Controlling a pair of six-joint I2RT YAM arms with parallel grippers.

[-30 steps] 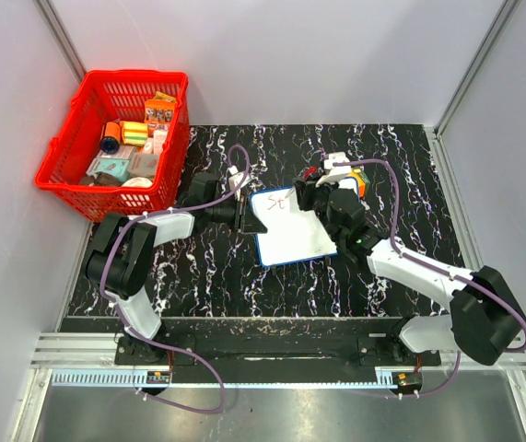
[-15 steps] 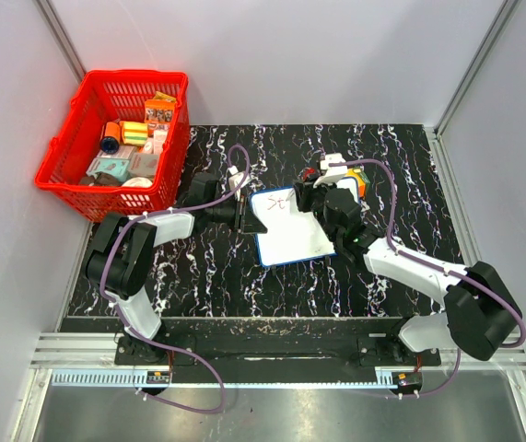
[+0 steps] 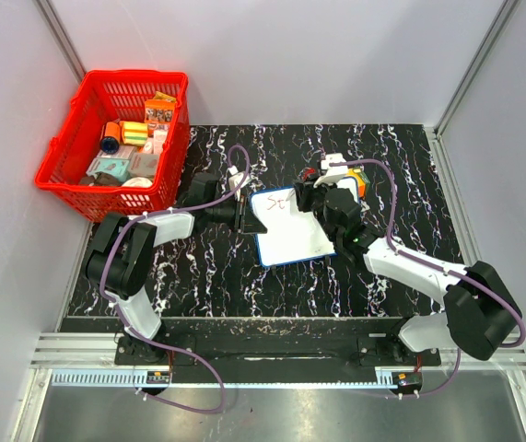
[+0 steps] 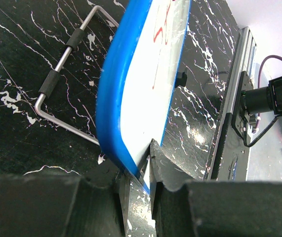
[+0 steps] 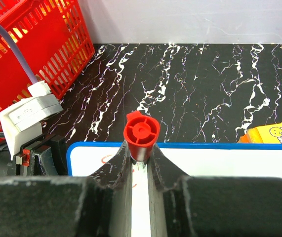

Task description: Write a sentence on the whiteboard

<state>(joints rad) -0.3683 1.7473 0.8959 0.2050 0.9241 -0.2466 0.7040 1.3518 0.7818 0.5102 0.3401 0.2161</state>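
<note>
The whiteboard (image 3: 295,235), white with a thin blue frame, lies tilted at the middle of the black marbled table. My left gripper (image 3: 247,217) is shut on its left edge; in the left wrist view the blue frame (image 4: 112,98) sits pinched between the fingers (image 4: 155,163). Red strokes of the sentence (image 3: 278,202) mark the board's far left corner, and the same strokes (image 4: 160,34) show in the left wrist view. My right gripper (image 5: 140,159) is shut on a red marker (image 5: 141,132), held upright over that writing (image 5: 108,159). The marker's tip is hidden.
A red basket (image 3: 76,189) with several small packages stands at the far left, on the table. A small orange box (image 3: 360,180) lies just right of my right gripper. A bent wire stand (image 4: 61,54) lies under the board's back side.
My right gripper with the marker has shifted slightly left over the board's far corner, and the red strokes look a little longer. The left gripper and board have not moved.
</note>
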